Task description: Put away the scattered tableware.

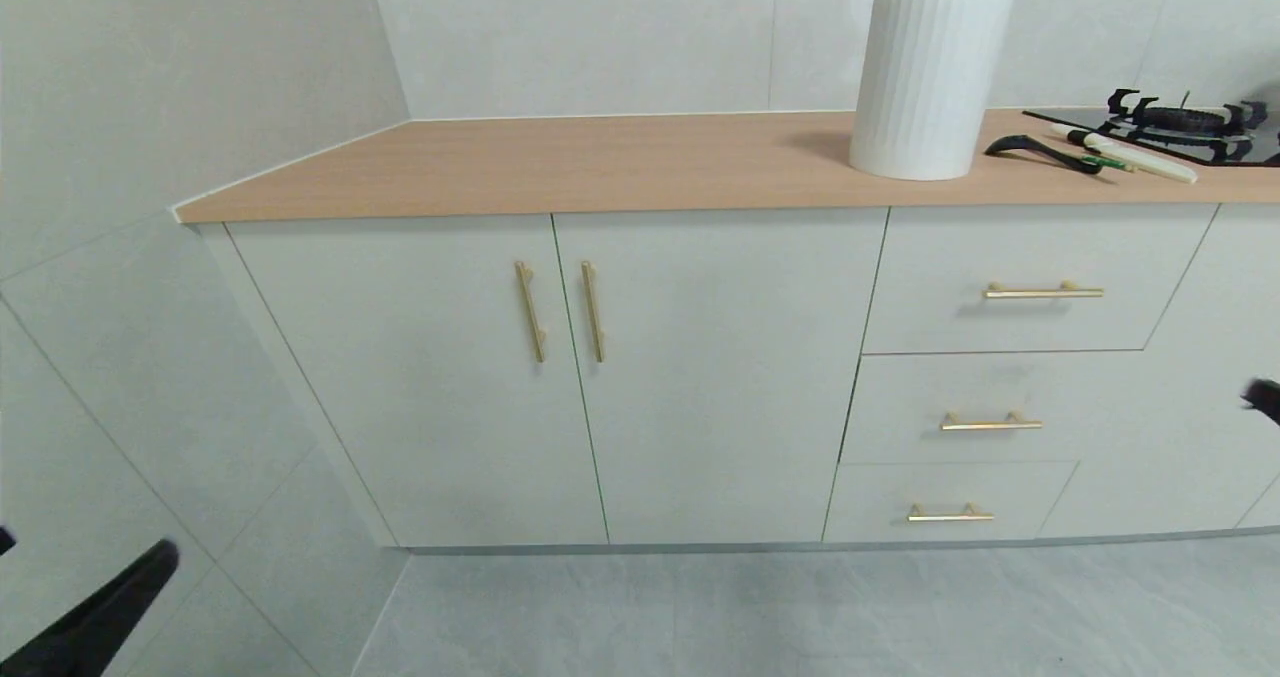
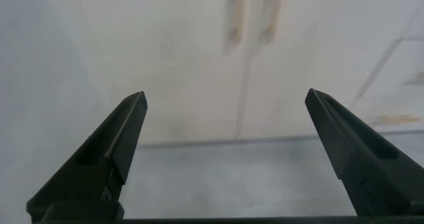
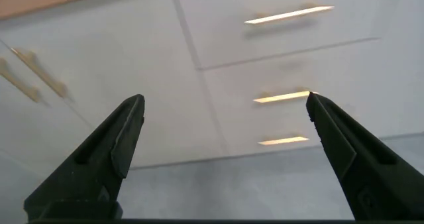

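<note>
Left gripper (image 2: 225,95) and right gripper (image 3: 225,97): I'm holding both with jaws wide apart, facing the cabinet (image 1: 700,377). 2 utensils, a black spoon (image 1: 1040,152) and a white-handled utensil (image 1: 1135,155), are lying on the countertop (image 1: 600,162) between the white canister (image 1: 925,77) and the hob (image 1: 1200,127).

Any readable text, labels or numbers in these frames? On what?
None readable.
The white ribbed canister, cabinet doors and drawer fronts are blank.
The white-handled utensil beside the stove burner carries a small green mark, too small to tell whether it is print.
</note>
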Controlling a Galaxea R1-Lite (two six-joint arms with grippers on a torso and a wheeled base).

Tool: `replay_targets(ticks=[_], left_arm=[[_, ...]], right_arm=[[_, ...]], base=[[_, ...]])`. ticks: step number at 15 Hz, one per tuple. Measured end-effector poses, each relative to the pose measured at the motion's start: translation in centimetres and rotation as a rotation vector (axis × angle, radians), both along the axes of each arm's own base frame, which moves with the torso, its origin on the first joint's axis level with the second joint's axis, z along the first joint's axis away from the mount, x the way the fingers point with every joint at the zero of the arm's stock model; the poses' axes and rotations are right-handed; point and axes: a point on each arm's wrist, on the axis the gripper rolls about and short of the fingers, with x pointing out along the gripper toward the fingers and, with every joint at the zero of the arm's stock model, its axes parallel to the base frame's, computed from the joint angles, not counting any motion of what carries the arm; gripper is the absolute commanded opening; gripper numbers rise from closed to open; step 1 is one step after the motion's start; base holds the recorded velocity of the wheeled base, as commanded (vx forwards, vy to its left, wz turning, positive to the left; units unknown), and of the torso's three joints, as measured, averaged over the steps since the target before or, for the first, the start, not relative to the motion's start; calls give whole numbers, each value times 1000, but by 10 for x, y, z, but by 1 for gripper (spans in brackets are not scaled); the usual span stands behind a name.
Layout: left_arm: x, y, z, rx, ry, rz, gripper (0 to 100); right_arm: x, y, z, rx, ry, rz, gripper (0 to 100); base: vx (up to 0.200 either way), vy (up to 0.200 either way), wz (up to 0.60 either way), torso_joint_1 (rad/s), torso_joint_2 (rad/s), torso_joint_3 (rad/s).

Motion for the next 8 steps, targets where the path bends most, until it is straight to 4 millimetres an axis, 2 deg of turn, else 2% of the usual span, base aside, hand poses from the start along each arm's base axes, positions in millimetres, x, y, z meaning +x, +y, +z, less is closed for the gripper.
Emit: replay_targets(ticks=[3,4,6,8], left_arm=[[-43,16,-25,9,-20,93,100],[-53,17,-33,11,-26,127,100],[-64,17,-45,5,-69,185,100],[-72,16,-55,8,-111,242,100]], right_arm=[[-73,-24,-20,-78,-57,-89,100],[-92,-29,-31,-101,-61,-136,100],[-112,-33,-46,-96,-94,-269,100],[-120,-32,-56,-80,-117,-336,100]], base=[[0,0,0,0,0,0],[0,0,0,0,0,0],[0,0,0,0,0,0],[0,0,0,0,0,0]])
